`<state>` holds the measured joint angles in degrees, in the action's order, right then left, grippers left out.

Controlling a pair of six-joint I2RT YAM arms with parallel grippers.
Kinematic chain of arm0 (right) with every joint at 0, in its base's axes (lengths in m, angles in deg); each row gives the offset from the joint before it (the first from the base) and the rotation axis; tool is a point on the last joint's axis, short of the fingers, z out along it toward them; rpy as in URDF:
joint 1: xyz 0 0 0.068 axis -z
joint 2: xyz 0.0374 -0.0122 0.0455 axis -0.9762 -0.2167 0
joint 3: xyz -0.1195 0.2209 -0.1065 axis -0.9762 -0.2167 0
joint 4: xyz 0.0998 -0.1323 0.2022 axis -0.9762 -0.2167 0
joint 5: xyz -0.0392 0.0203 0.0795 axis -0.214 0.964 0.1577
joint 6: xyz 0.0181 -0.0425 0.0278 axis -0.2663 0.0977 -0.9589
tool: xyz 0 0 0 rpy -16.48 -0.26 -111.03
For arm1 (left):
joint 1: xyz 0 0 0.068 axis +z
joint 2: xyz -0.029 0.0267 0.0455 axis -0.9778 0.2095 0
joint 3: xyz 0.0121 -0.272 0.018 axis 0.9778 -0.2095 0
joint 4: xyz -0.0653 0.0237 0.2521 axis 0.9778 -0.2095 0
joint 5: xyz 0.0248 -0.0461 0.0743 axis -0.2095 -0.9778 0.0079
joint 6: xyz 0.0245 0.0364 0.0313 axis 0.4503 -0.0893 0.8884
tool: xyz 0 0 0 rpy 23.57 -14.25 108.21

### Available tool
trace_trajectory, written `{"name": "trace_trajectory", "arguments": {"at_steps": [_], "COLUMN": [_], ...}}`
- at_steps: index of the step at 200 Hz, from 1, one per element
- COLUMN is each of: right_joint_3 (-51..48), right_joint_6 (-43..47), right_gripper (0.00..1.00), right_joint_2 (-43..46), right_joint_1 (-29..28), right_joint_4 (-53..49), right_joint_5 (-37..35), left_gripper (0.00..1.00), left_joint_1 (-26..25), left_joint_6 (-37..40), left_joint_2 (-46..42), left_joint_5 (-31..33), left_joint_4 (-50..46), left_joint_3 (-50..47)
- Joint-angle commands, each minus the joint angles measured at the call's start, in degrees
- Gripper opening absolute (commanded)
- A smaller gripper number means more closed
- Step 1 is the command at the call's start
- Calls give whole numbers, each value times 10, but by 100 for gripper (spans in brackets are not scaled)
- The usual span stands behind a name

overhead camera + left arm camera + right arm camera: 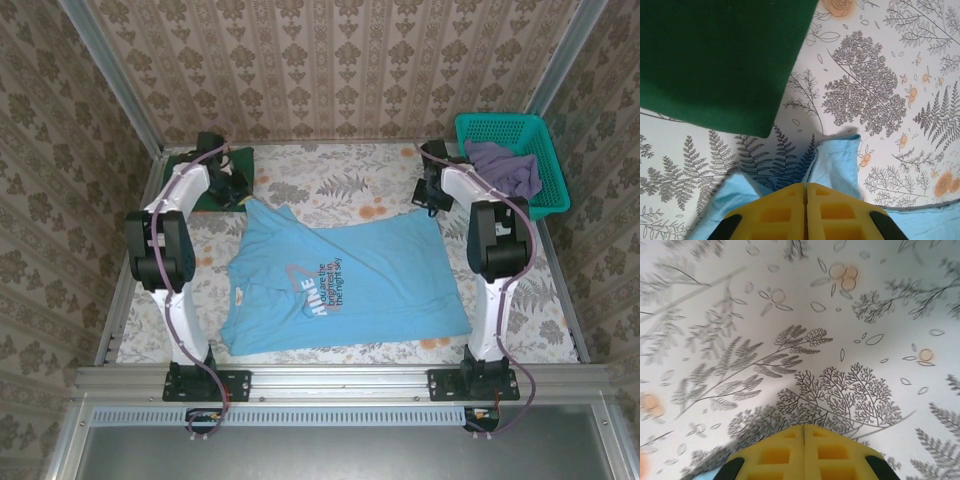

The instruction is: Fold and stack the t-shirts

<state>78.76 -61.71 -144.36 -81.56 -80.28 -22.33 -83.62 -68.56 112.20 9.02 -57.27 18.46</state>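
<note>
Three t-shirts are in view. A light blue t-shirt [350, 285] lies spread across the middle of the table [330, 180], its dark chest print seeming to read "the brightest in the night sky". A dark green t-shirt [715, 60] lies folded at the far left corner. A purple t-shirt [505, 168] slumps in the one teal basket [548, 150] at the far right. The left fingers [780, 215] are pinched together on the blue shirt's far left corner. The right fingers [832, 452] are closed at its far right corner, a sliver of blue beside them.
</note>
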Motion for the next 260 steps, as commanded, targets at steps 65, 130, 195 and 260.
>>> {"name": "trace_trajectory", "arguments": {"at_steps": [65, 130, 195, 260], "right_joint_3": [-108, -168, -242, -383], "right_joint_6": [46, 47, 12, -49], "right_gripper": [0, 0, 0, 0], "right_joint_2": [123, 158, 226, 350], "right_joint_1": [32, 56, 56, 60], "right_joint_4": [59, 106, 109, 117], "right_joint_5": [-7, 28, 97, 133], "left_gripper": [7, 6, 6, 8], "left_joint_1": [-15, -14, -45, -67], "left_joint_6": [132, 164, 221, 234], "left_joint_2": [28, 71, -79, -332], "left_joint_5": [-36, -27, -10, 67], "left_joint_4": [49, 11, 71, 136], "left_joint_3": [42, 110, -34, -305]}}
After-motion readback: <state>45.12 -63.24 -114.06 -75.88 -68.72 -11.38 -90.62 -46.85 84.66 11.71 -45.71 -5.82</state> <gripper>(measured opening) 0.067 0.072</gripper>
